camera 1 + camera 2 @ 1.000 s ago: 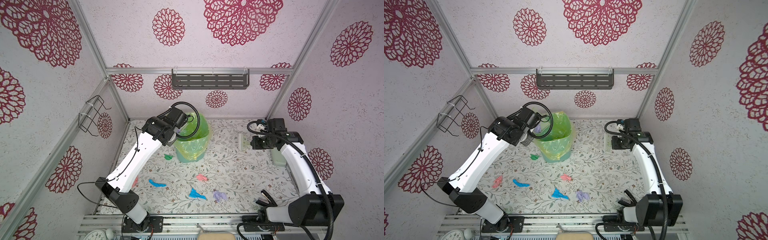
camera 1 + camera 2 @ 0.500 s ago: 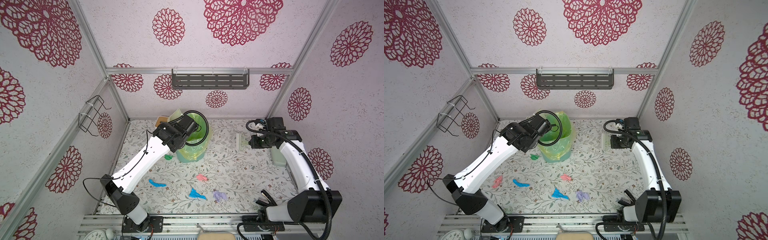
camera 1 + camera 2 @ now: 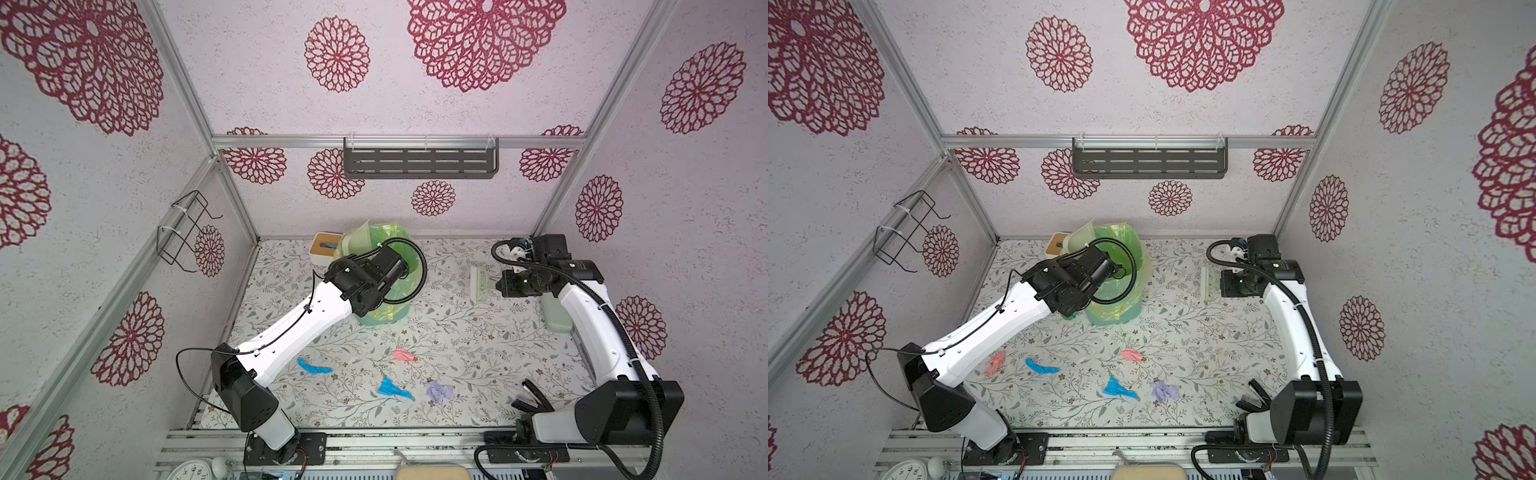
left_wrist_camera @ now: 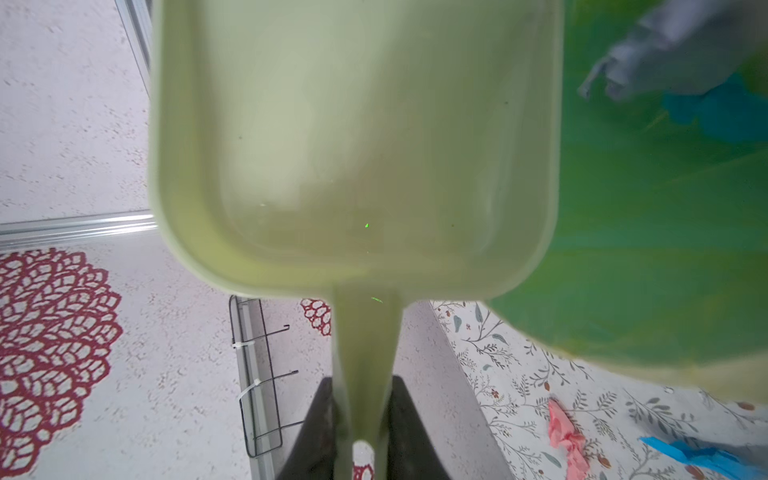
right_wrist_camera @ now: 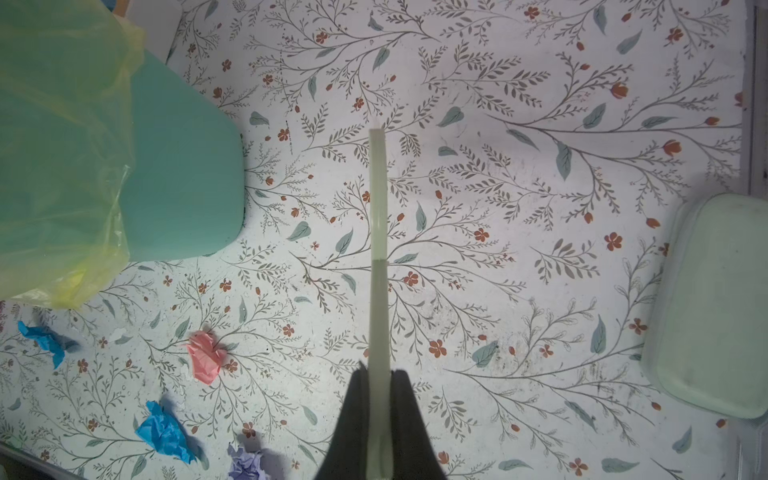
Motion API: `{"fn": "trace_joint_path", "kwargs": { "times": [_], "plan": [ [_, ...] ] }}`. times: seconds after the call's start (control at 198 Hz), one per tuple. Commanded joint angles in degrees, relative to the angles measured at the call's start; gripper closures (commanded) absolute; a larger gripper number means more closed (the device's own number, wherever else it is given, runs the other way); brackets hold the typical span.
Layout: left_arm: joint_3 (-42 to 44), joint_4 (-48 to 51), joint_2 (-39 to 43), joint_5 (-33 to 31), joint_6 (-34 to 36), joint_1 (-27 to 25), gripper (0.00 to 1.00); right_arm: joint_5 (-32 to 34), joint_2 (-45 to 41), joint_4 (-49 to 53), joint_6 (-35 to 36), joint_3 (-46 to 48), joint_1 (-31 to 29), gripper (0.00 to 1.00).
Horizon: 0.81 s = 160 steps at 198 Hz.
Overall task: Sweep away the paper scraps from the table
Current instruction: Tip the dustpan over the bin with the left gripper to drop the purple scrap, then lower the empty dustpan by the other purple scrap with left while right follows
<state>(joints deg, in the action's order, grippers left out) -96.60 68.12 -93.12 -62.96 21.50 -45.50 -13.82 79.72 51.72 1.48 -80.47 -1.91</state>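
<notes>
My left tool [image 4: 362, 419] is clenched on the handle of a pale green plastic dustpan [image 4: 353, 124], raised at the rim of the teal plastic bin with a yellow-green liner [image 3: 386, 311]. In front of that bin, crumpled paper scraps [image 3: 1117, 388], pink, bright blue and lilac, lie apart on the leaf-printed worktop [image 3: 457, 332]. Right of the bin, my right tool [image 5: 378, 370] grips a pale green brush [image 5: 377, 208].

Bin [image 3: 386, 316]: is standing lined.
Dustpan [image 4: 353, 145]: I am seeing it tilting at the bin's rim.
Brush [image 5: 377, 249]: is showing edge-on, well apart.
</notes>
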Motion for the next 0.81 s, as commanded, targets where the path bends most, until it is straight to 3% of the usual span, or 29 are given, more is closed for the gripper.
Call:
{"fn": "trace_joint_path", "kwargs": {
  "times": [0.0, 0.418, 0.801],
  "plan": [
    [1.76, -6.11, 2.63, -3.92, 4.25, -1.21, 0.90, -1.46, -0.10, 0.51, 0.19, -1.45, 0.24, 1.00],
    [-0.47, -5.59, 3.26, -3.79, 2.35, -0.87, 0.91, -2.03, -0.43, 0.57, -0.21, -0.77, -0.32, 1.00],
    [-12.47, -0.58, 3.29, 8.24, -6.83, -1.75, 0.91, -3.77, -4.58, 2.41, -1.39, 4.52, -2.33, 1.00]
  ]
}}
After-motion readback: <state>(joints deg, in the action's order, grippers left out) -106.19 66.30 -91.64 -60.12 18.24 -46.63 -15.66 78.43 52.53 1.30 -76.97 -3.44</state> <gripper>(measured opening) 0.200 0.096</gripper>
